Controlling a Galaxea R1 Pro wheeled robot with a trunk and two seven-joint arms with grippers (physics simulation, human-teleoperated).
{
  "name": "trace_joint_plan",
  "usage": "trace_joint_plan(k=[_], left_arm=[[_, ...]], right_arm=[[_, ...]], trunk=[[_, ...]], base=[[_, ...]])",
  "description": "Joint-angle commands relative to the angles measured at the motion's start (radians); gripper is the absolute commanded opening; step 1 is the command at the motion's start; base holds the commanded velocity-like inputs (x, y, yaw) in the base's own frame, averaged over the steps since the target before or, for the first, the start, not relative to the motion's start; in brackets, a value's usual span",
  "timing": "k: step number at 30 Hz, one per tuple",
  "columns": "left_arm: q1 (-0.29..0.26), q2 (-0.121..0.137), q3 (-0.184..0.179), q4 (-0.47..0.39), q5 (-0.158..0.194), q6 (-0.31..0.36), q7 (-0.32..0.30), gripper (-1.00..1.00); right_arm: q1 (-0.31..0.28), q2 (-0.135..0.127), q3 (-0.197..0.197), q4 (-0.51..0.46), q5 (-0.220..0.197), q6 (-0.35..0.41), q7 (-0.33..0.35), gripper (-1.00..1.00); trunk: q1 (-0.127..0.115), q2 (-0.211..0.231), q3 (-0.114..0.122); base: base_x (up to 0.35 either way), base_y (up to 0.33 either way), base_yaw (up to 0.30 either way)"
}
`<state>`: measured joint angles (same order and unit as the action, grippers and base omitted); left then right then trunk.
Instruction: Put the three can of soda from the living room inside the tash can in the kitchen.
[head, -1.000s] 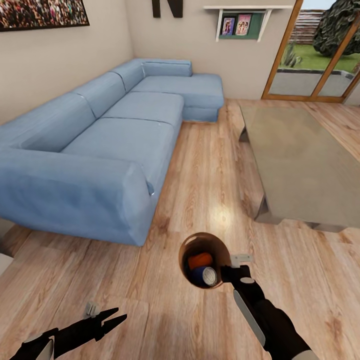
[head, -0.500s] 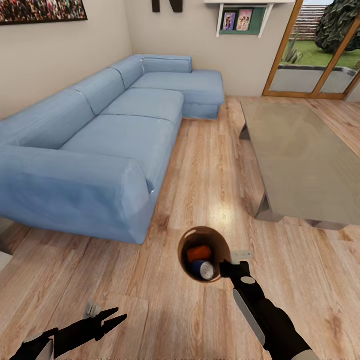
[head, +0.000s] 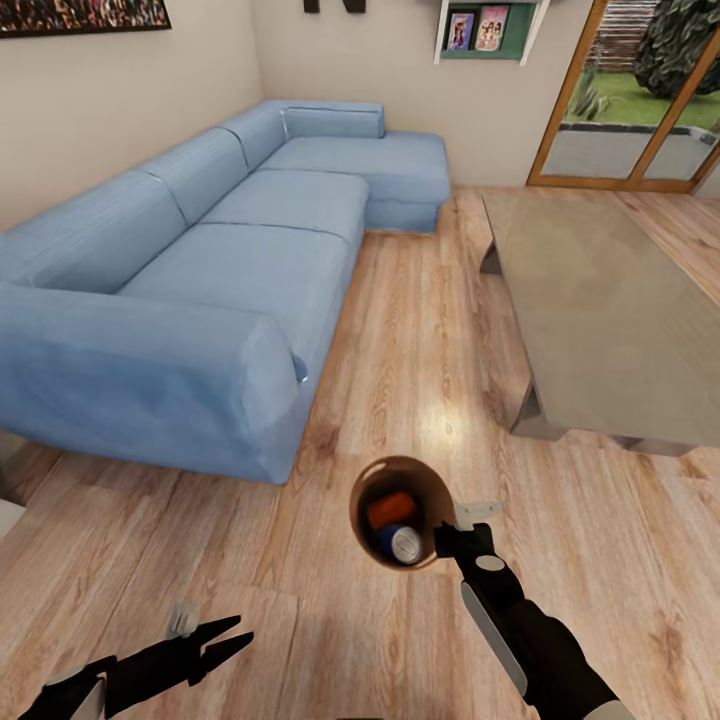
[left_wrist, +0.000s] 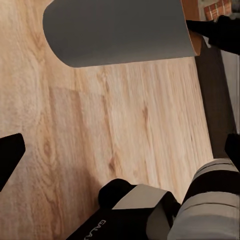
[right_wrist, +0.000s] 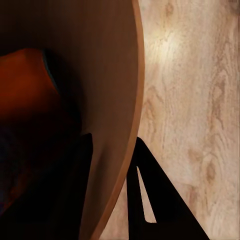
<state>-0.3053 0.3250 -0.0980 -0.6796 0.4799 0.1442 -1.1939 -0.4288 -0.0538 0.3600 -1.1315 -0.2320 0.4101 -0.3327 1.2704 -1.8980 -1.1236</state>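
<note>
Living room plank floor (head: 400, 330): right gripper (head: 447, 540) clenched on trash can (head: 425, 490) rim, soda cans (head: 390, 508) inside; a jolt could tip it.

The floor (head: 420, 330) is light wood plank with a soft sheen. The sofa (head: 200, 290) is matt blue cloth. The low table (head: 600, 300) has a smooth grey, faintly glossy top. The bin (left_wrist: 120, 30) is smooth matt grey outside, tan inside.
</note>
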Motion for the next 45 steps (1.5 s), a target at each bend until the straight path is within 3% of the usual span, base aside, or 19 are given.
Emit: trace_joint_plan(k=[1, 10, 17, 23, 29, 35, 45], left_arm=[[0.000, 0.002, 0.000, 0.000, 0.000, 0.000, -0.003, 1.00], [0.000, 0.024, 0.001, -0.006, 0.000, 0.000, -0.016, 1.00], [0.000, 0.025, 0.001, -0.006, 0.000, 0.000, -0.016, 1.00], [0.000, 0.025, 0.001, -0.006, 0.000, 0.000, -0.016, 1.00], [0.000, 0.025, 0.001, -0.006, 0.000, 0.000, -0.016, 1.00], [0.000, 0.025, 0.001, -0.006, 0.000, 0.000, -0.016, 1.00], [0.000, 0.025, 0.001, -0.006, 0.000, 0.000, -0.016, 1.00]], right_arm=[[0.000, 0.000, 0.000, -0.001, -0.001, -0.002, 0.003, -1.00], [0.000, 0.000, 0.000, -0.001, -0.001, -0.002, 0.002, -1.00], [0.000, 0.000, 0.000, -0.001, -0.001, -0.002, 0.002, -1.00], [0.000, 0.000, 0.001, -0.001, -0.001, -0.002, 0.003, -1.00], [0.000, 0.000, 0.000, -0.001, -0.001, -0.002, 0.002, -1.00], [0.000, 0.000, 0.001, -0.001, -0.001, -0.002, 0.003, -1.00], [0.000, 0.000, 0.002, -0.001, -0.001, -0.002, 0.002, -1.00]], trunk=[[0.000, 0.000, 0.000], [0.004, -0.007, -0.003], [0.031, -0.056, -0.025], [0.031, -0.056, -0.025], [0.054, -0.098, -0.044], [0.054, -0.098, -0.044], [0.088, -0.161, -0.072]], base=[[0.000, 0.000, 0.000], [0.000, 0.000, 0.000], [0.000, 0.000, 0.000], [0.000, 0.000, 0.000], [0.000, 0.000, 0.000], [0.000, 0.000, 0.000], [0.000, 0.000, 0.000]])
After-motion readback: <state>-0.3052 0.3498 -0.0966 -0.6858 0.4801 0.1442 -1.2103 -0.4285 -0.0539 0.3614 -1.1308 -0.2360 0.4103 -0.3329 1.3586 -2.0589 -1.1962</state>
